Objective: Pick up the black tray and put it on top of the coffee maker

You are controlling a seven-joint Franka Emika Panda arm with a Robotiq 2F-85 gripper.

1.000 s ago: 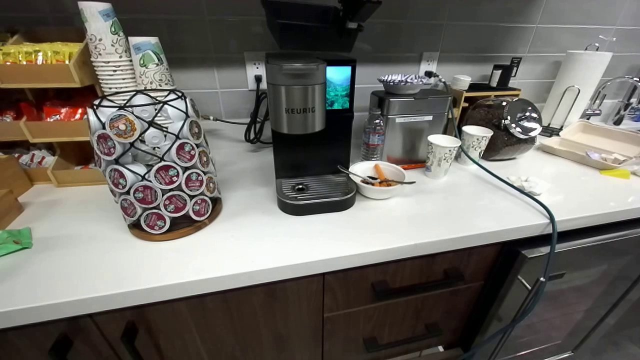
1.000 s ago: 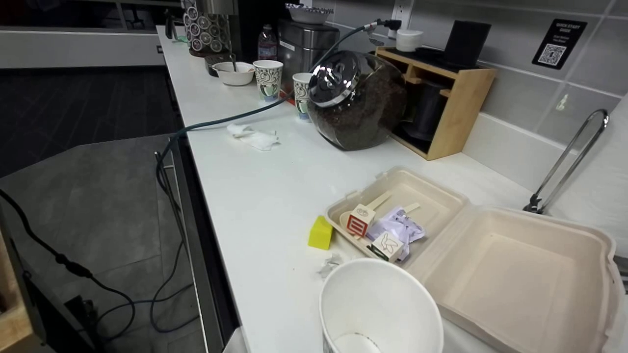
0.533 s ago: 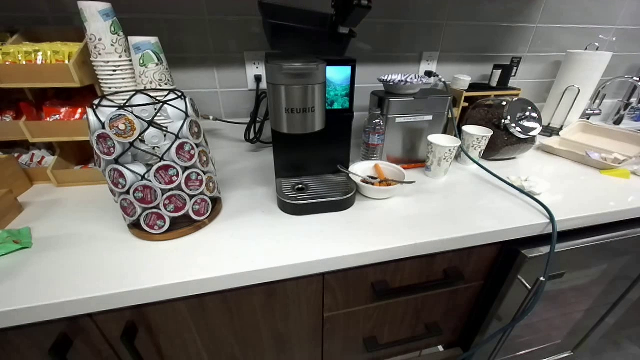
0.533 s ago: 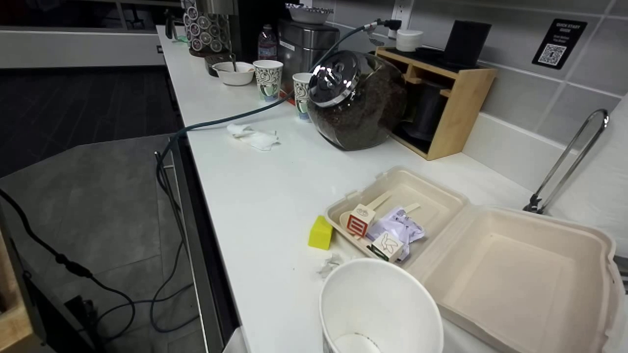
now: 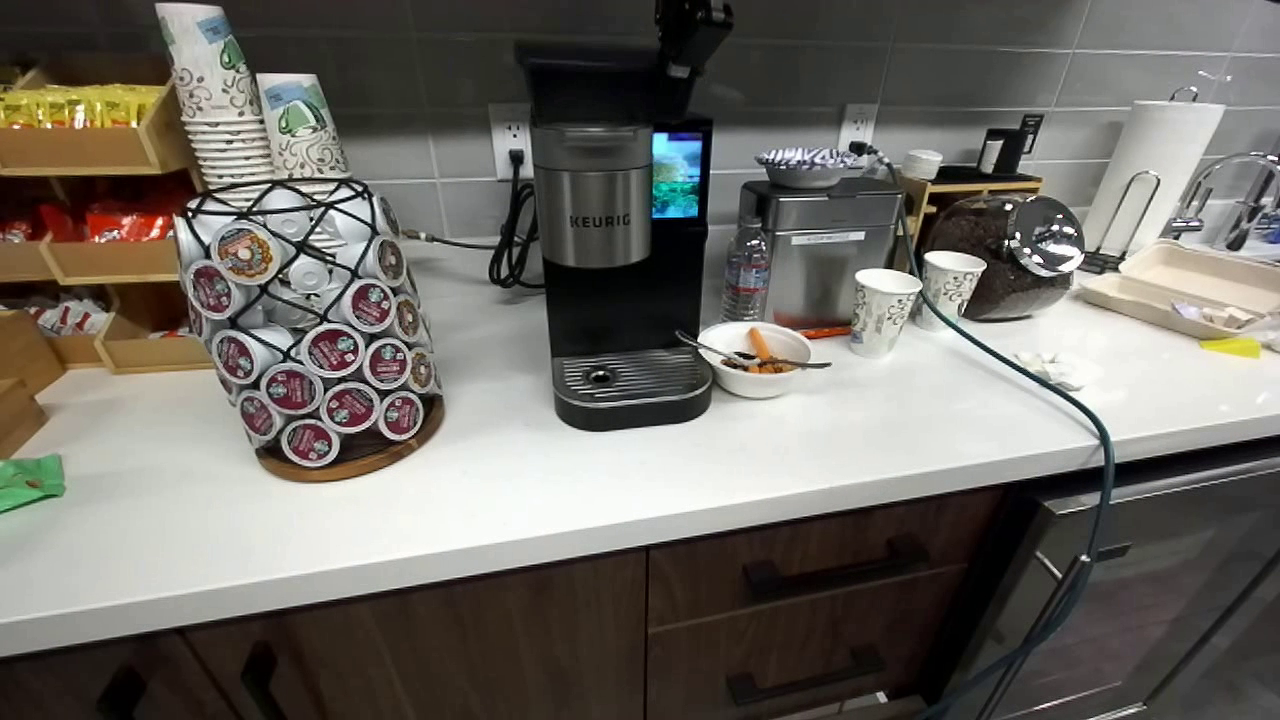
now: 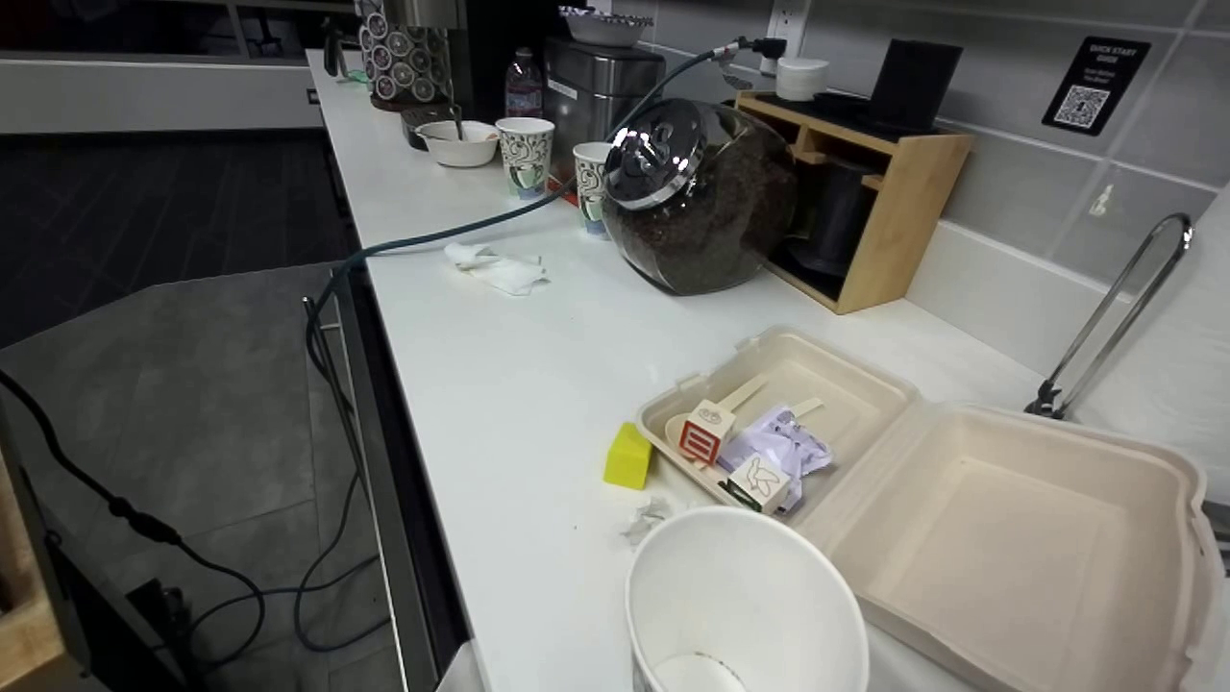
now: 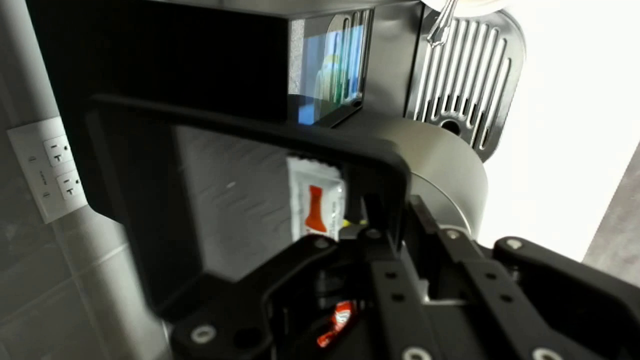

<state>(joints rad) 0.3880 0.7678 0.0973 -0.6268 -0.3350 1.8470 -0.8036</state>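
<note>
The black tray (image 5: 580,85) is level over the top of the coffee maker (image 5: 600,220) in an exterior view; whether it touches the top cannot be told. My gripper (image 5: 682,68) is at the tray's right end there. In the wrist view, my gripper (image 7: 393,207) has its fingers on either side of the tray wall, opening to let go of it. The tray's rim (image 7: 250,129) spans the left of that view, and a white sachet (image 7: 316,197) and a red packet (image 7: 337,320) show within it. The coffee maker's silver head (image 7: 435,155) shows beyond. The coffee maker (image 6: 490,58) is partly cut off in an exterior view.
A pod carousel (image 5: 310,330) stands left of the coffee maker in an exterior view. A white bowl with a spoon (image 5: 755,360), a water bottle (image 5: 747,270) and a silver machine (image 5: 825,250) stand right. A cable (image 5: 1010,365) crosses the counter. The tiled wall is close behind.
The tray has come down to the top of the coffee maker and turned from tilted to level. My gripper has moved slightly left with it. The counter objects have not moved.
</note>
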